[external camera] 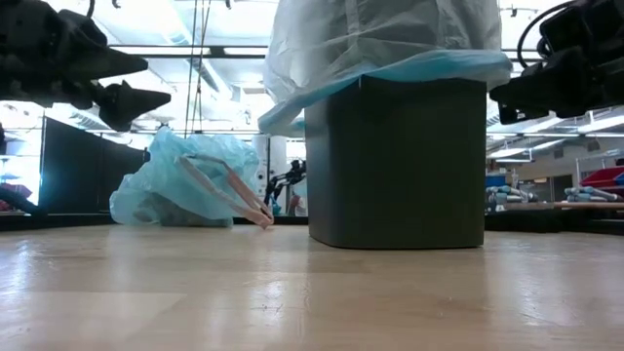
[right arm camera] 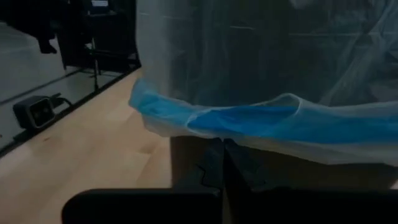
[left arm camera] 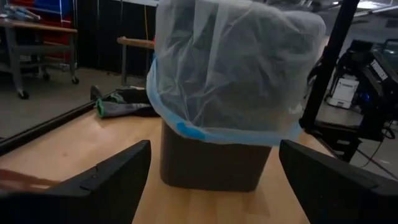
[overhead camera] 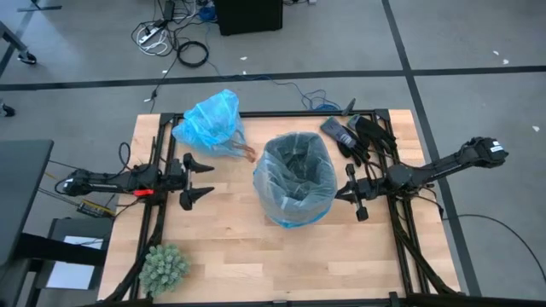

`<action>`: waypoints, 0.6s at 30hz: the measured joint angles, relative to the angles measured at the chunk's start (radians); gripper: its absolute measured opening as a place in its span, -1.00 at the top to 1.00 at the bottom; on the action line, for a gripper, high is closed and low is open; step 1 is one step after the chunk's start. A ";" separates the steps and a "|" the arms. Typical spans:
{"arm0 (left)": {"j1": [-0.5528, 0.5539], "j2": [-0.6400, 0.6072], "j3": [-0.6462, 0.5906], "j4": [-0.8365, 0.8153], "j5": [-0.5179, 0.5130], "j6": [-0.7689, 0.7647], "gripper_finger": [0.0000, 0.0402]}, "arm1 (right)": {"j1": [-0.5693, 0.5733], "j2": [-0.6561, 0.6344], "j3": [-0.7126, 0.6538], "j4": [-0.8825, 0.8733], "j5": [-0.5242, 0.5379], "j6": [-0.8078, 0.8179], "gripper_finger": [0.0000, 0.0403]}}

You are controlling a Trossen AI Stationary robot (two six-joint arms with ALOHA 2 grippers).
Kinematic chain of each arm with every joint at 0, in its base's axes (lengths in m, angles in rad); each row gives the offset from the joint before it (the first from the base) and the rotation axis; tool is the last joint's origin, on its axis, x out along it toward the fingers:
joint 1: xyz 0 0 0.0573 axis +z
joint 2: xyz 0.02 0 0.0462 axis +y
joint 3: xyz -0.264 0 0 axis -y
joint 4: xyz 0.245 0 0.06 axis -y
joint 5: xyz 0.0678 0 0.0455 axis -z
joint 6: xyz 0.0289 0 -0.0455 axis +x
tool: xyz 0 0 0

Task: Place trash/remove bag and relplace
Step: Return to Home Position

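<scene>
Bag [overhead camera: 209, 122] of crinkly sky-blue plastic lies bunched beside dark, film-lined bin [external camera: 395, 166].

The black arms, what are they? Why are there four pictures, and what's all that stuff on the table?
They are two robot arms, each ending in a pincer for grabbing. One picture looks straight down from above, one peeks across at table height, and two come from little cameras on the arms' wrists. On the wooden table stands a dark bin lined with a pale see-through bag. On the left arm's side lies a bunched-up bright blue bag, and a green spiky ball sits in a corner. A dark bundle lies on the right arm's side. The left pincer is open, the right pincer is shut, and neither holds anything.
</scene>
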 joint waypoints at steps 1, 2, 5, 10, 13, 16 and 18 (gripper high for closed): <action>-0.004 -0.019 0.000 -0.024 -0.003 0.000 -0.83 | -0.007 0.001 0.000 0.000 0.000 -0.007 1.00; -0.007 -0.020 0.000 -0.028 -0.006 0.002 -0.83 | -0.017 0.000 0.000 -0.001 0.000 -0.009 1.00; -0.006 -0.019 0.000 -0.028 -0.008 0.033 -0.83 | -0.051 -0.006 0.000 -0.014 -0.004 -0.002 1.00; -0.006 -0.019 0.000 -0.019 -0.011 0.064 -0.83 | -0.132 -0.023 0.000 -0.016 -0.107 0.004 1.00; -0.006 -0.019 0.000 -0.011 -0.011 0.075 -0.83 | -0.192 -0.036 -0.001 -0.040 -0.110 -0.013 1.00; -0.006 -0.019 0.000 -0.023 -0.011 0.077 -0.83 | -0.247 -0.049 -0.001 -0.023 -0.146 -0.007 1.00; -0.006 -0.019 0.000 -0.029 -0.009 0.077 -0.83 | -0.271 -0.058 -0.001 0.029 -0.225 -0.001 1.00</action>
